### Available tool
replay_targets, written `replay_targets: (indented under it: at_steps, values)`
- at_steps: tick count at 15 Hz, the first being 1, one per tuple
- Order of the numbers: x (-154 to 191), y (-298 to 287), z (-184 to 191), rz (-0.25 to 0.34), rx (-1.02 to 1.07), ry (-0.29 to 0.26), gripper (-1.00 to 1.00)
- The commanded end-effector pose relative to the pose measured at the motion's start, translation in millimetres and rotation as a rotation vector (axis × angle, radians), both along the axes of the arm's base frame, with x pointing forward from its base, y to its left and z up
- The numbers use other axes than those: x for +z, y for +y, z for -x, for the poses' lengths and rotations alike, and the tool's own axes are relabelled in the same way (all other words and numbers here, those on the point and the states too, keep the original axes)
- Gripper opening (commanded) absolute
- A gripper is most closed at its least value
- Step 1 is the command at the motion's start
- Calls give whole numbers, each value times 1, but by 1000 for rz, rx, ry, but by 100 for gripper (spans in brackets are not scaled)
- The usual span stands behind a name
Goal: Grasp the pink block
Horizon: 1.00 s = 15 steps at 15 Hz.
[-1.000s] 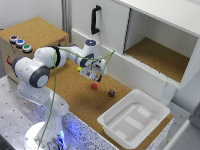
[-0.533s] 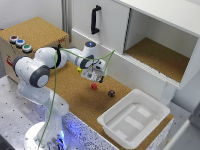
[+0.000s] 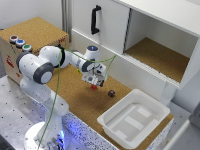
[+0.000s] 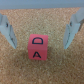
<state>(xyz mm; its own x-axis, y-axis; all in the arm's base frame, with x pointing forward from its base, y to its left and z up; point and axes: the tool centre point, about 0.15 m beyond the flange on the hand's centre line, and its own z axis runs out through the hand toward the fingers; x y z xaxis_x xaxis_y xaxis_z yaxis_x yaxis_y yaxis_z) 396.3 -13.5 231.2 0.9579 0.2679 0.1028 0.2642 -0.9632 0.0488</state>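
The small reddish-pink lettered cube (image 4: 37, 47) sits on the cork board (image 3: 75, 92), near the white plastic tray (image 3: 131, 120), below the gripper's (image 3: 94, 82) wide-spread fingers (image 4: 9, 32). Probably light and rigid (flat sides suit pinching).

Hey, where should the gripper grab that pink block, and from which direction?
Probably from straight above: close on the pink block across its two plain side faces. It sits flat on the cork, and the open gripper is still above it.

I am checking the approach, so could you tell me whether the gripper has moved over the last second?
Yes. The gripper has come down toward the pink block, judged against the white bin, and is now still above it, open.
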Motion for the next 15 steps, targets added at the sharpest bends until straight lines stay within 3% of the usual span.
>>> replay_targets:
  at_steps: [1,7,15]
  values:
    - [-15,-5,-26,-19,-37,60,-100]
    - [-23,-8,-18,-49,-53,89,-100]
    - [-13,-3,-15,-59,-56,64,-100]
